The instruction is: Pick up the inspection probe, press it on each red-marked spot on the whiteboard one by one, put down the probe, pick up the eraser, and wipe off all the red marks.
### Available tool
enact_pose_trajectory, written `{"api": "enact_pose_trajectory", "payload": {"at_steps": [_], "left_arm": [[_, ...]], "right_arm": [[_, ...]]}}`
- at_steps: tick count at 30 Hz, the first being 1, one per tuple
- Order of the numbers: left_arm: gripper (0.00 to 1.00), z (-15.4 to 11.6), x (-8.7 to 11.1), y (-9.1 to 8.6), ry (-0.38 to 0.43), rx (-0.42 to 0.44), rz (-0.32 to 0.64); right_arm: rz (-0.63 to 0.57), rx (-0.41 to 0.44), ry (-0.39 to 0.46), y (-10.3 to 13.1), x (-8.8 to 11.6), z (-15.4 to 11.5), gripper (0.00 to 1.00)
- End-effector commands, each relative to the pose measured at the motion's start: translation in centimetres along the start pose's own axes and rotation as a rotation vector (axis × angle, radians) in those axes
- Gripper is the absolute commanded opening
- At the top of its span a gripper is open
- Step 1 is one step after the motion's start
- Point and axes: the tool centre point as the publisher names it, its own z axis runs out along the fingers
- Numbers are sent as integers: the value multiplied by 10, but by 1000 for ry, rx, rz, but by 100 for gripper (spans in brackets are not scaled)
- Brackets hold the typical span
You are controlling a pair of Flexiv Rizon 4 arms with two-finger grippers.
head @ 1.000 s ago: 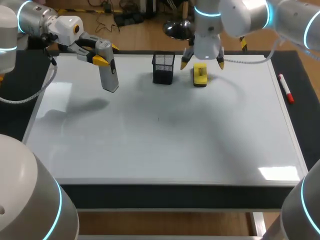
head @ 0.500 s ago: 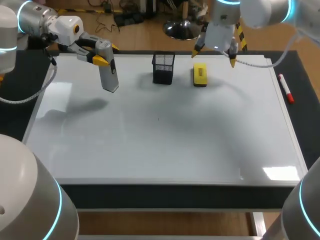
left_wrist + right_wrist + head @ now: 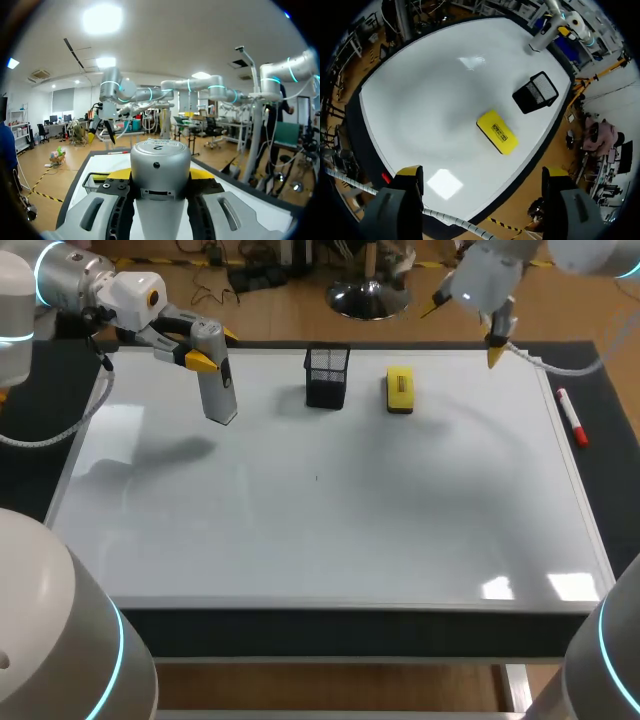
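White whiteboard (image 3: 330,530) showing no red marks, wiping apparently complete: yellow eraser (image 3: 399,390) lies on it beside the mesh basket (image 3: 327,380), right fingers (image 3: 494,352) spread and empty, left fingers (image 3: 201,361) pinching the raised inspection probe (image 3: 216,385).

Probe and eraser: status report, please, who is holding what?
Left gripper shut on probe, held above whiteboard. Right gripper open, empty, above far edge. Eraser flat on board beside mesh basket. No red marks visible; nothing in the way.
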Motion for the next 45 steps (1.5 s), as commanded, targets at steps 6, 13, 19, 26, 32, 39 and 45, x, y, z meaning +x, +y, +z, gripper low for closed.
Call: {"api": "enact_pose_trajectory", "payload": {"at_steps": [6, 13, 19, 26, 32, 39, 45], "left_arm": [[0, -1, -1, -1, 3, 1, -1], [0, -1, -1, -1, 3, 1, -1], [0, -1, -1, -1, 3, 1, -1], [0, -1, -1, -1, 3, 1, -1], [0, -1, -1, -1, 3, 1, -1], [0, -1, -1, -1, 3, 1, -1], [0, -1, -1, -1, 3, 1, -1]], "right_arm": [[123, 6, -49, 12, 11, -37, 100], [195, -26, -129, 15, 17, -56, 100], [223, -42, -155, 17, 24, -65, 100], [223, -42, -155, 17, 24, -65, 100], [223, -42, -155, 17, 24, -65, 100], [223, -42, -155, 17, 24, -65, 100], [223, -42, -155, 17, 24, -65, 100]]}}
